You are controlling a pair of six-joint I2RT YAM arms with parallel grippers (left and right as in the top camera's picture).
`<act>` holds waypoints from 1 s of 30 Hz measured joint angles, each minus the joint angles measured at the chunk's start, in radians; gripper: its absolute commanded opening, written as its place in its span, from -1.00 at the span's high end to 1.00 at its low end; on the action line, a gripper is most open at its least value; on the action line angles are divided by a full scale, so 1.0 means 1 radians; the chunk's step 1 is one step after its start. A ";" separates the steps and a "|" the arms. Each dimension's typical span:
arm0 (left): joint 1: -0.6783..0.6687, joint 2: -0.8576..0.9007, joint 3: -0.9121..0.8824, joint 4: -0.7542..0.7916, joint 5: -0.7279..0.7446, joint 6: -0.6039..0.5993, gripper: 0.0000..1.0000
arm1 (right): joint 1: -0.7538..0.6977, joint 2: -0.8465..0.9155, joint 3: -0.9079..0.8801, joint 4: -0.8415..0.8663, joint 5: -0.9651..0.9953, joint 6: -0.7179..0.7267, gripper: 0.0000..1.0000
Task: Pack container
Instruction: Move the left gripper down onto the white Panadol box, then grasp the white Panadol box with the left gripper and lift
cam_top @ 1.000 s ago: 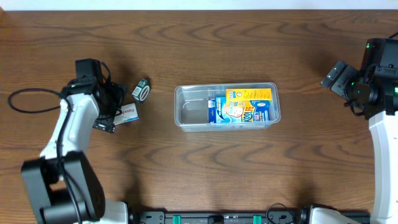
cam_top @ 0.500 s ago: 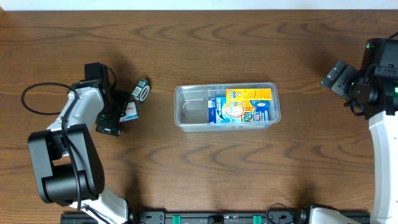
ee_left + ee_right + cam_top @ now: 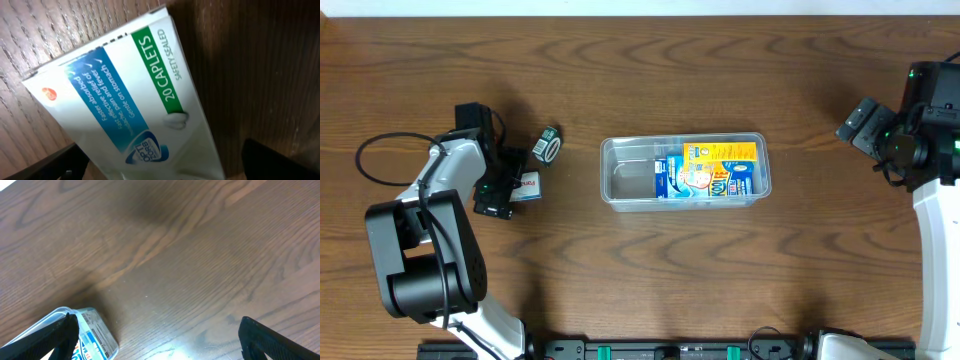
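Jaws wide on left gripper (image 3: 160,163) and right gripper (image 3: 161,341) — clear, rimmed container (image 3: 623,181) holds printed boxes (image 3: 706,172).

Table (image 3: 640,90): dark brown wood with plain visible grain and a low satin sheen. Container (image 3: 616,190): clear, smooth, glossy plastic; the cartons (image 3: 705,172) inside it are printed card. Caplet box (image 3: 125,100), left side: white coated cardboard, smooth and lightly glossy.
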 measured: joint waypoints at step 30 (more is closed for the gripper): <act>0.001 -0.003 0.000 -0.012 0.096 0.355 -0.17 | 0.000 0.000 0.000 0.000 0.000 0.000 -0.98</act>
